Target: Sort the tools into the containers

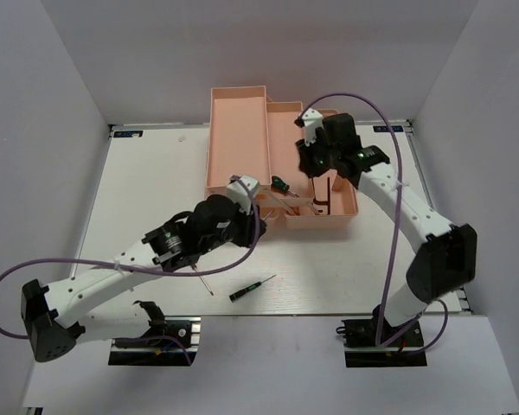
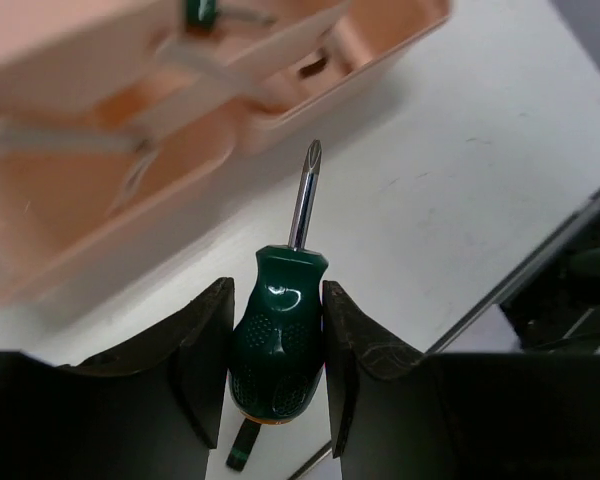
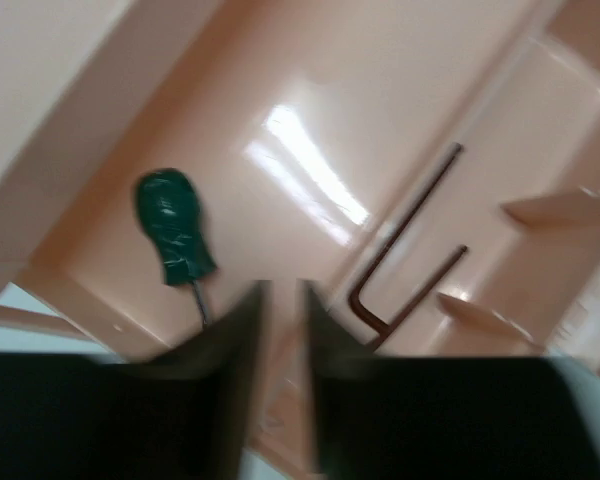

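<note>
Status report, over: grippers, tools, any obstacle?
Left gripper shut on green screwdriver, near toolbox. Right gripper open, empty, over tray holding hex keys and second screwdriver. Loose screwdriver on table. No obstacle seen.

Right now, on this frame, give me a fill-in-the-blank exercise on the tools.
The left gripper grips a stubby screwdriver with a dark ____ handle.
Below the right gripper, a dark bent hex key and another stubby screwdriver lie inside the salmon-pink plastic ____.
A slim black-handled screwdriver lies on the white ____.
Missing: green; toolbox; table.
</note>
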Action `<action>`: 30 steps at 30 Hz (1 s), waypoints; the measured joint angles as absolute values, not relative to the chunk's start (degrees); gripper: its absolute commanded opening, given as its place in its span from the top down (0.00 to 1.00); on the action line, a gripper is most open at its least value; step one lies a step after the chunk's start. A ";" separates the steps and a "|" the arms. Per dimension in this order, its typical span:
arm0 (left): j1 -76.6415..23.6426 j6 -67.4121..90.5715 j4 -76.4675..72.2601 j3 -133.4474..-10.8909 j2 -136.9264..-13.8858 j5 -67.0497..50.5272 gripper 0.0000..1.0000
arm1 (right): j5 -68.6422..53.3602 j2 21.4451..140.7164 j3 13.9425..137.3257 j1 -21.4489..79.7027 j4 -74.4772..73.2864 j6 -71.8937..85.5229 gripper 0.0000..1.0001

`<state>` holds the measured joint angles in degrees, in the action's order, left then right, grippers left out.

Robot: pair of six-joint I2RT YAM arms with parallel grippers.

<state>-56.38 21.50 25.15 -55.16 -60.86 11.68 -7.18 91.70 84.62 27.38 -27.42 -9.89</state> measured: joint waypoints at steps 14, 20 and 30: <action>-54.85 15.31 16.71 -90.45 -97.19 18.65 1.00 | 2.96 59.83 53.12 13.37 -25.30 -5.93 0.98; -53.23 15.90 22.68 -112.40 -115.92 27.33 0.76 | -10.96 50.59 45.91 12.97 -29.63 -8.97 0.33; -50.63 16.56 30.02 -115.55 -120.99 32.60 0.37 | -38.04 50.43 45.95 12.97 -36.34 -20.62 0.12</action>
<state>-50.63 16.56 30.02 -115.55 -120.99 32.60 -38.04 50.43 45.95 12.97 -36.34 -20.62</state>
